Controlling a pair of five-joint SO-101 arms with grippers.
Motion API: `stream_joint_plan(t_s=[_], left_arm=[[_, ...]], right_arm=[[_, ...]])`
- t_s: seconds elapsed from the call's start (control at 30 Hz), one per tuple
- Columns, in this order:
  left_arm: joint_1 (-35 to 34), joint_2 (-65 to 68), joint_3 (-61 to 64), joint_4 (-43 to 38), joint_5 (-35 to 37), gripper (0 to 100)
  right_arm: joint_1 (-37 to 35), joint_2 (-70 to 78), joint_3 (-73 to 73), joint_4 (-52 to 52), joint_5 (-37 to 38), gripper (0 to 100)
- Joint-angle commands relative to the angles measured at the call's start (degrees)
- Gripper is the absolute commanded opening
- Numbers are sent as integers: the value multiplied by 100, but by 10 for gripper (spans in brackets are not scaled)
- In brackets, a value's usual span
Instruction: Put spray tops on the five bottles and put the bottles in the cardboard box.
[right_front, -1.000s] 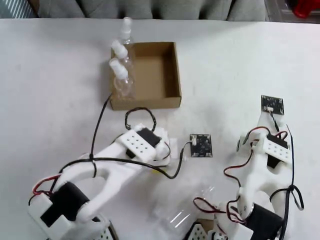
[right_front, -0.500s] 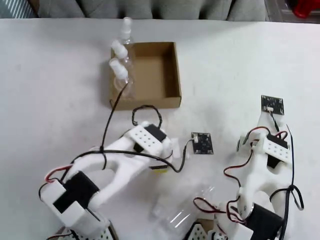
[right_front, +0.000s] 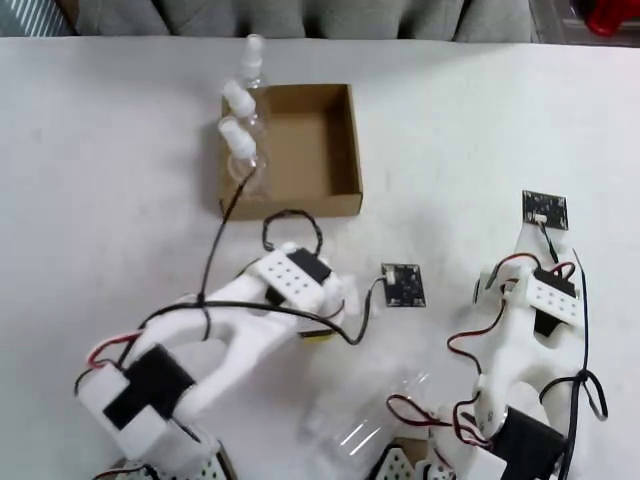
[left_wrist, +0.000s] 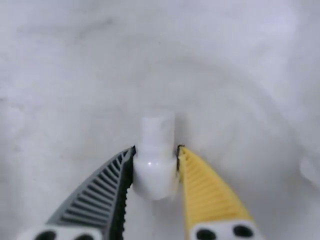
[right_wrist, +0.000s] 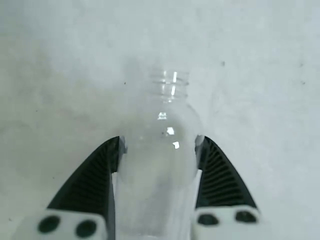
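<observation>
A white spray top (left_wrist: 156, 162) sits between the grey and yellow fingers of my left gripper (left_wrist: 155, 150), which is shut on it just above the white table. In the high view this gripper (right_front: 335, 300) is below the cardboard box (right_front: 335, 150). My right gripper (right_wrist: 159, 142) is shut on a clear, capless bottle (right_wrist: 169, 95), its threaded neck pointing away from the fingers. The right arm (right_front: 525, 330) stands at the right of the table. Three bottles with spray tops (right_front: 242, 140) stand along the box's left wall.
Another clear bottle (right_front: 365, 425) lies on the table near the front edge, between the two arm bases. Black cables (right_front: 215, 250) trail from the left arm toward the box. The table (right_front: 480, 120) is white and bare to the right of the box.
The left arm has swung a little toward the right and its wrist has shifted slightly toward the box. The right arm has kept still.
</observation>
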Motion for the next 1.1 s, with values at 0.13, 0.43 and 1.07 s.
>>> stream_joint_plan(t_s=[0.13, 0.43, 1.07], left_arm=[[-558, -2202, 510, -26, 976, 20], [-1323, -3741, 501, -26, 2347, 22], [-4919, -6967, 352, 26, 4589, 22]], right_arm=[[-382, -365, -360, -31, 0, 16], [-1182, -1789, -800, -163, -53, 16], [-4312, -5209, -738, -690, -1187, 16]])
